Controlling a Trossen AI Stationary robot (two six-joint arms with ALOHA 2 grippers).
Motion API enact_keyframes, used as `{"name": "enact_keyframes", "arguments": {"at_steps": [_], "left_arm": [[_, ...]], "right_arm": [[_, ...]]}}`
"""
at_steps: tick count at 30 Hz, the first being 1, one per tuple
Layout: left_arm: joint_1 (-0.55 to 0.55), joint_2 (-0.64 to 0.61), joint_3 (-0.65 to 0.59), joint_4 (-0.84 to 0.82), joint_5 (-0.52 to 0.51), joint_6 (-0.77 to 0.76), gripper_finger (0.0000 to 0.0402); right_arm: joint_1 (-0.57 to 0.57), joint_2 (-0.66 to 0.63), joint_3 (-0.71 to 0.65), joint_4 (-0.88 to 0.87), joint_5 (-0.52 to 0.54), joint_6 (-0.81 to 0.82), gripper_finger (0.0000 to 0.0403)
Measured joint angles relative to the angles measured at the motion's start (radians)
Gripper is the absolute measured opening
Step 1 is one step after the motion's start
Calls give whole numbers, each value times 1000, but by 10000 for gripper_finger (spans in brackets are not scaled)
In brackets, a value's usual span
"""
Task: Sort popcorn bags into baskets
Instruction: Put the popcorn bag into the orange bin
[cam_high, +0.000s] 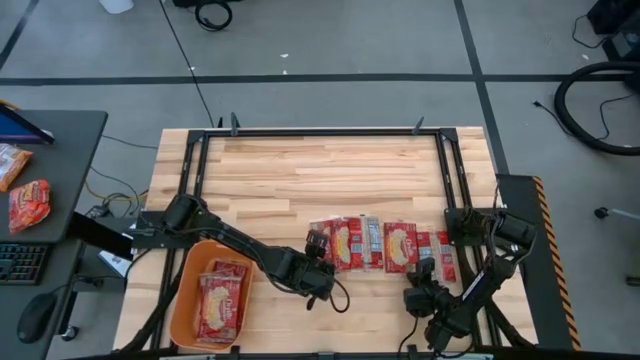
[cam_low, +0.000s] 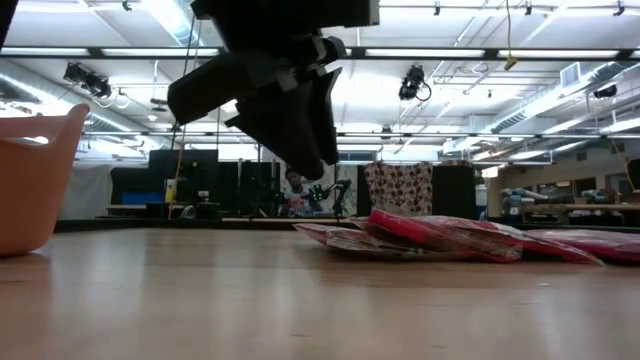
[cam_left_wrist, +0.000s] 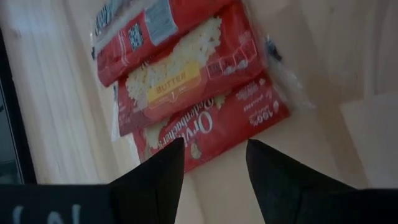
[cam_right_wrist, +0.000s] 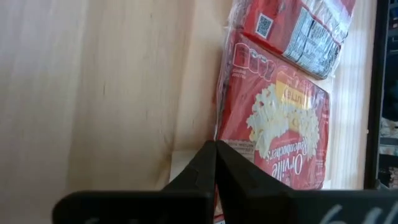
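While my left gripper (cam_high: 318, 243) hovers spread beside the flat red popcorn bags (cam_high: 372, 243), my right gripper (cam_high: 423, 270) sits pinched empty near them.

Popcorn bags, left wrist view: "BUTTER" on middle bag (cam_left_wrist: 186, 74); "Orville", "100%" on lower bag (cam_left_wrist: 217, 121). Right wrist view: "Orville" on bag (cam_right_wrist: 280, 134).

The right tool (cam_high: 424, 272) covers part of a popcorn bag (cam_high: 443, 256).
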Motion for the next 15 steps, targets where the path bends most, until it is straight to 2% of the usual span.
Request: {"name": "enact_keyframes", "arguments": {"at_steps": [3,8,15], "left_arm": [[0,0,0,64,0,0,176],[11,26,1,294,21,54,179],[37,85,0,584,124,127,229]], "right_arm": [[-1,-20,9,-11,-3,9,7],[-13,-111,44,-40,27,8,5],[-43,-257,48,6,34,-6,3]]}}
